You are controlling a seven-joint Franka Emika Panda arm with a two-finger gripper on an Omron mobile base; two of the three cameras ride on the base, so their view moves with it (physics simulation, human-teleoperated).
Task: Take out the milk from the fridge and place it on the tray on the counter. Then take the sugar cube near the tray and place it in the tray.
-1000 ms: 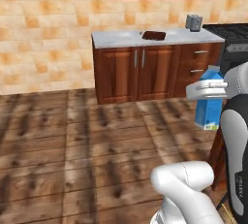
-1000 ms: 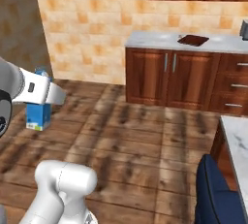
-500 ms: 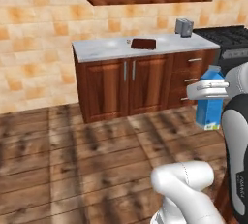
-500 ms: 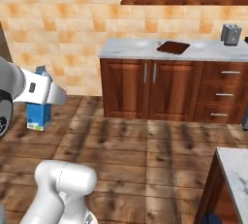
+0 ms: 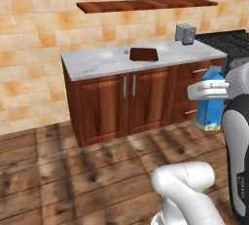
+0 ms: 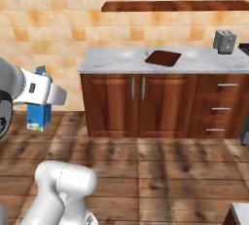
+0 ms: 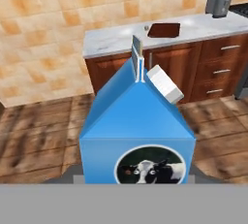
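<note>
Claw [image 5: 210, 90] clamped on the milk [image 5: 212, 103], carton upright, held in the air over the wood floor [image 5: 58, 180], well short of the table [image 5: 97, 63]. In the right base view the milk [image 6: 39, 112] sits at the left edge, mostly behind the white hand. In the hand view the carton [image 7: 137, 136] is right up close: blue sides, white cap, cow logo facing the camera.

Farther off, against the orange-tiled wall: marble table over reddish-brown cabinets. Tray [image 5: 144, 54] lies flat near the table's middle, closer to the back edge than the front. Sugar cube [image 5: 126, 52], a tiny speck, sits just beside the tray's left edge, apart from it. Toaster [image 5: 185, 33] at the table's right back corner. Wooden shelf [image 5: 146, 5] on the wall above.
</note>
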